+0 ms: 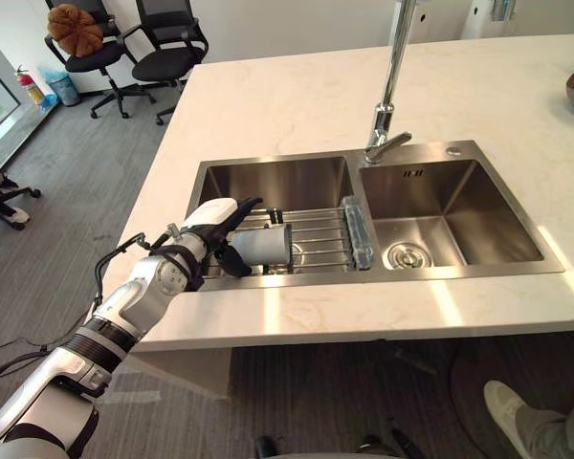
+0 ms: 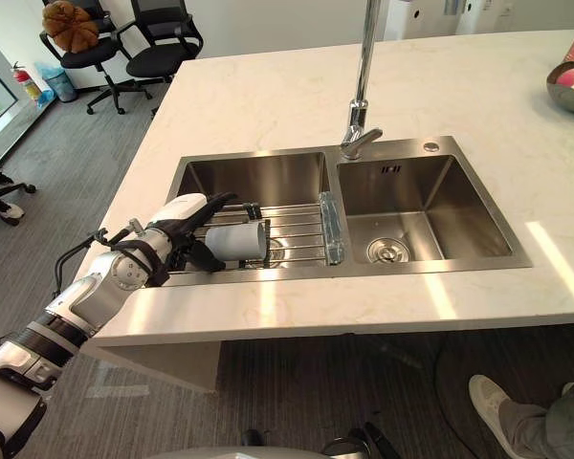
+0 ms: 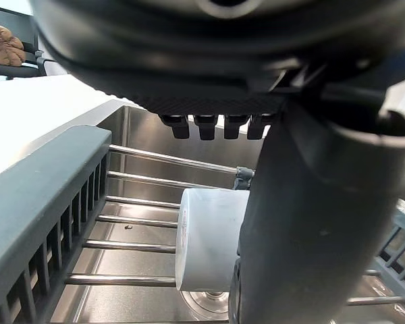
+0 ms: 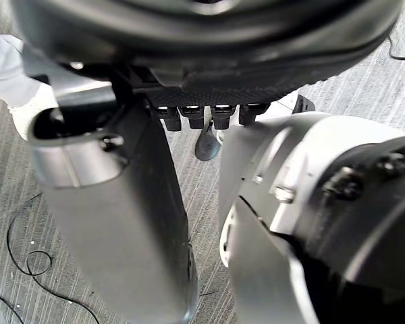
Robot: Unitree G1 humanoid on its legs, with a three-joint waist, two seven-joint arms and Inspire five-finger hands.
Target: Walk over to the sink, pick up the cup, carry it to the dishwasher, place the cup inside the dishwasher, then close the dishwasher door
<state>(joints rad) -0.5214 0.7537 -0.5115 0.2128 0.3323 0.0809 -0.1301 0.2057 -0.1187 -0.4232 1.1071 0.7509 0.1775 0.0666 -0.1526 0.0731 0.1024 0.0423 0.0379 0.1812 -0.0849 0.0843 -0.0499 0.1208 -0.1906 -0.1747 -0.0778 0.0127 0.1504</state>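
Left robot hand (image 1: pixel 215 229) is down in the left basin of the sink (image 1: pixel 268 177), fingers loose and spread, not clamped. From the head cams it sits right at the near end of the cup (image 1: pixel 266 246), one dark finger over the top and the thumb lower down. I can't tell from up there whether it's touching.

The wrist cam fills that in a bit. The fingertips (image 3: pixel 209 126) sit above the cup with steel showing between them, and the thumb crosses in front of the cup's side. It shows the cup's flat round end too.

The cup's lying on its side on the wire rack (image 1: pixel 316 229) across that basin. The tap (image 1: pixel 387 115) is behind the divider and there's a drain (image 1: pixel 407 254) in each basin.

Right robot hand (image 4: pixel 115 202) shows in its own wrist cam, fingers relaxed, holding nothing, over the floor (image 4: pixel 27 223).

Further out there's a bowl (image 2: pixel 566 88) at the table's (image 1: pixel 316 96) far right edge, much clearer in the right eye. There are also office chairs (image 1: pixel 163 48) past the far corner, and somebody's shoe (image 1: pixel 502 402) lower right.
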